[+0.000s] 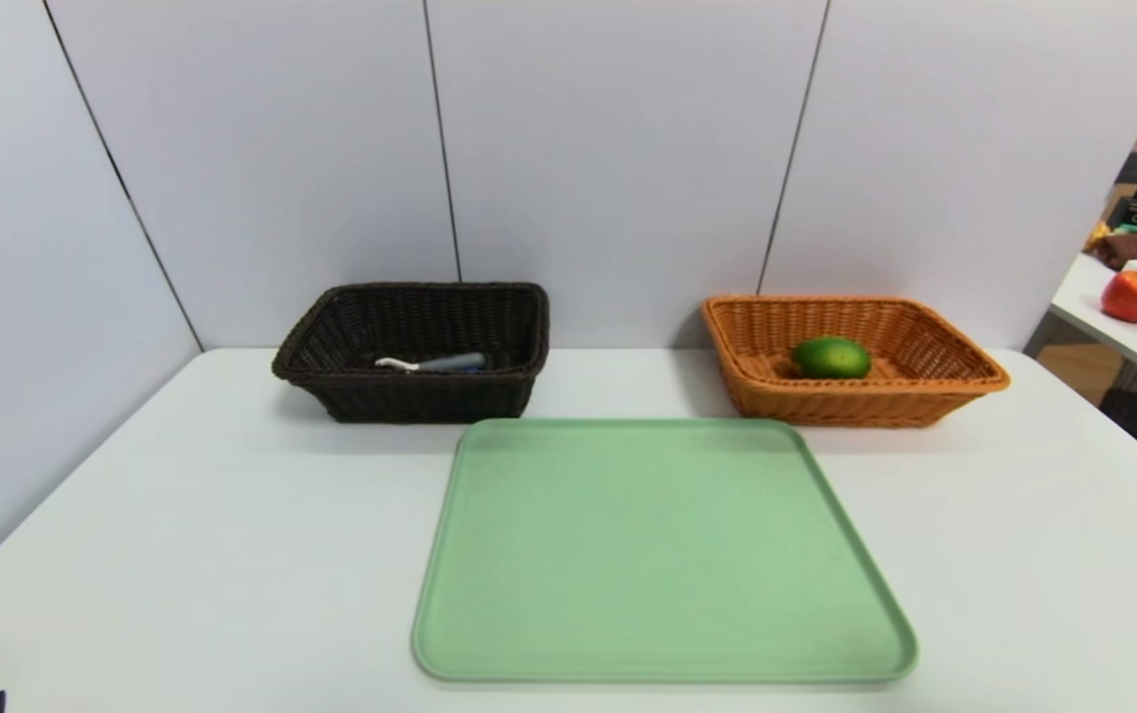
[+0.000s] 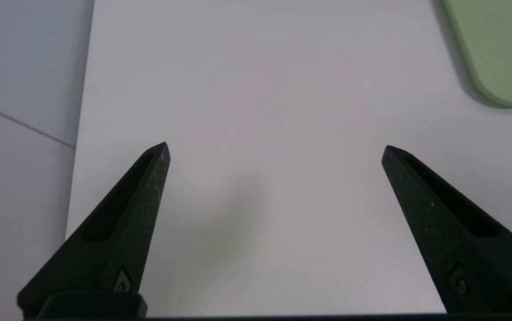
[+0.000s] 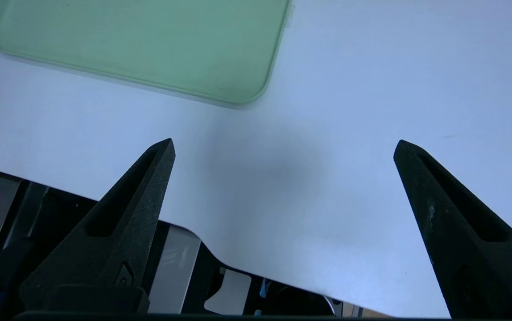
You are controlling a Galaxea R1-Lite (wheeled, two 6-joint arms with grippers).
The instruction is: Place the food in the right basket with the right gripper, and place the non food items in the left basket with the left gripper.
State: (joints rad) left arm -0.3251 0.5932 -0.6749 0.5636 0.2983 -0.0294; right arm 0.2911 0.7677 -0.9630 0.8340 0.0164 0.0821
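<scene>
The green lime-like food lies inside the right basket, the orange-tan one at the back right. In the dark brown left basket I see the white peeler with its grey handle and a bit of blue beside it. Only a dark tip of my left gripper shows in the head view. My left gripper hangs open over bare white table with nothing between its fingers. My right gripper is open and empty too, above the table's near edge.
A pale green tray lies in the middle of the white table, in front of both baskets, with nothing on it. Its corner shows in both wrist views. A side table with a red apple stands at far right.
</scene>
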